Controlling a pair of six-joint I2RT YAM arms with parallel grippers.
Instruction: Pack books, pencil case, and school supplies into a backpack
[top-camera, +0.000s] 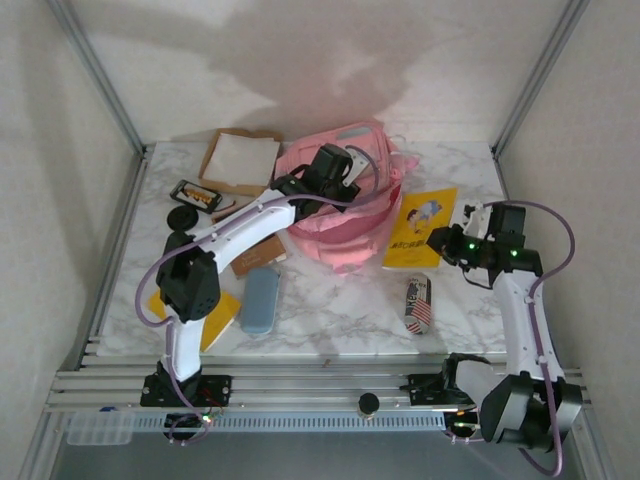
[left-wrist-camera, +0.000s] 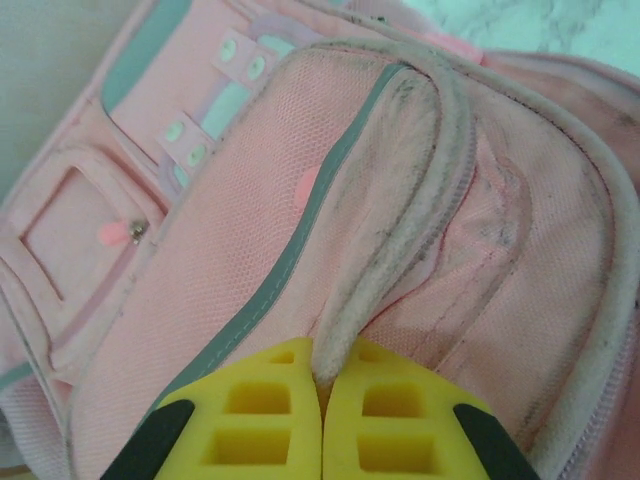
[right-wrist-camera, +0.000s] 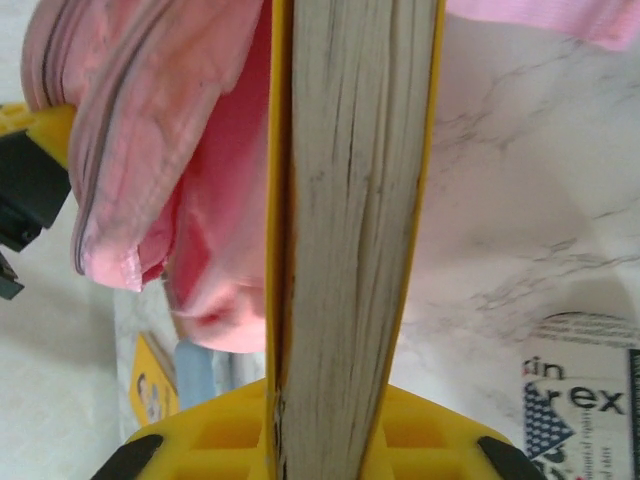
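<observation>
The pink backpack (top-camera: 345, 215) lies at the table's middle back. My left gripper (top-camera: 335, 182) reaches over it and is shut on the fuzzy pale edge of the backpack's flap (left-wrist-camera: 400, 210), pinched between the yellow fingers (left-wrist-camera: 262, 415). The large yellow book (top-camera: 420, 228) lies right of the backpack, and my right gripper (top-camera: 446, 243) is shut on its right edge. Seen edge-on, its pages (right-wrist-camera: 350, 200) run up between the right gripper's fingers (right-wrist-camera: 215, 435). A dark brown book (top-camera: 258, 257) and a smaller yellow book (top-camera: 218, 318) lie partly under the left arm, beside a blue pencil case (top-camera: 260, 298).
A cardboard tray with a white sheet (top-camera: 238, 160) stands back left. A black case with orange inside (top-camera: 196, 194) and a black round thing (top-camera: 182, 217) lie near it. A flag-printed tube (top-camera: 418, 302) lies in front of the yellow book. Frame posts flank the table.
</observation>
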